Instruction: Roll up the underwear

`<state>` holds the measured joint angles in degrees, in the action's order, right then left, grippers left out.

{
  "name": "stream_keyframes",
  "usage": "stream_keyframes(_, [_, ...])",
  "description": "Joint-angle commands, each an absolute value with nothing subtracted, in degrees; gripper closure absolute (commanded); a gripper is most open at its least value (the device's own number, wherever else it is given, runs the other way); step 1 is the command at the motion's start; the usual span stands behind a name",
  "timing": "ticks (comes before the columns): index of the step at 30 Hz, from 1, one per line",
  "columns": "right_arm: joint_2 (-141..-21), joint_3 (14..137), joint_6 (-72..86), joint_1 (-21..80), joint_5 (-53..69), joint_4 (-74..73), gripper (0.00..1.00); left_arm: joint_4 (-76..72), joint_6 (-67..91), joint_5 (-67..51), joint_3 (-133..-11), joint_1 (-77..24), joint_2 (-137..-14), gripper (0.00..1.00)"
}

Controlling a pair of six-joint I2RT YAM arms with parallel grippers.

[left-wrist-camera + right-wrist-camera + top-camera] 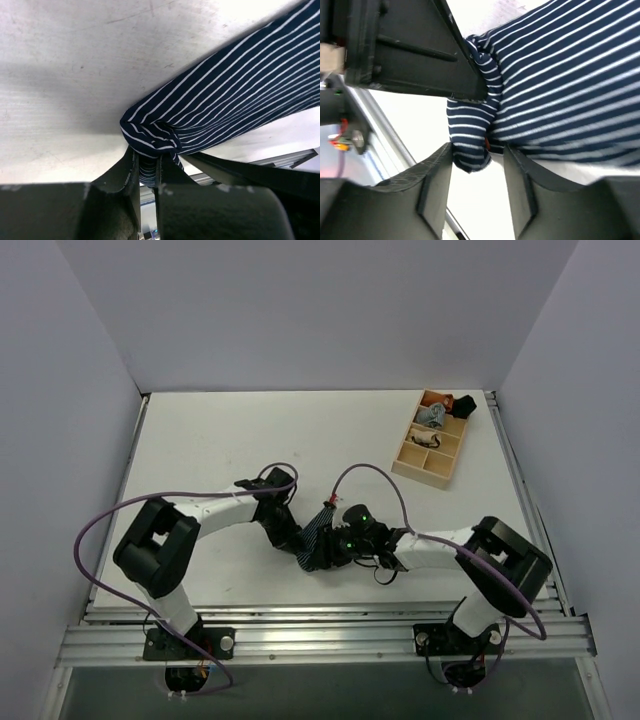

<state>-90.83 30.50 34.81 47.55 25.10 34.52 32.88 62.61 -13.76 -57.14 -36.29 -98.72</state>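
Underwear (235, 95) tight in narrow left gripper (148, 167), one fold inside half-open right gripper (478, 150)

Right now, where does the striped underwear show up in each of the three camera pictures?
Top external: the underwear is a small dark bundle, low in the centre.
Left wrist: the underwear sweeps from the middle to the upper right.
Right wrist: the underwear fills the upper right.
Shared landmark: the white tabletop lies behind it in every view.
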Motion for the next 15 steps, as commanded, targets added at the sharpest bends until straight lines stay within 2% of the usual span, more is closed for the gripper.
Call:
stream_keyframes(1, [-85.2,34.2,27.7,49.1,15.0,19.6,0.58,46.2,61.7,-8.3,-57.4,-36.7,-101.5,0.98])
stream_keyframes(9, [-84.7,40.2,23.7,60.1,4.1,15.2,0.5,52.6,62.1,-8.2,-60.8,-36.8,-102.6,0.98])
stream_keyframes(15, [-87.7,44.0,21.4,65.1,-2.6,13.9,0.49,53.9,62.7,-9.4,-61.6,-37.1,-104.2,0.98])
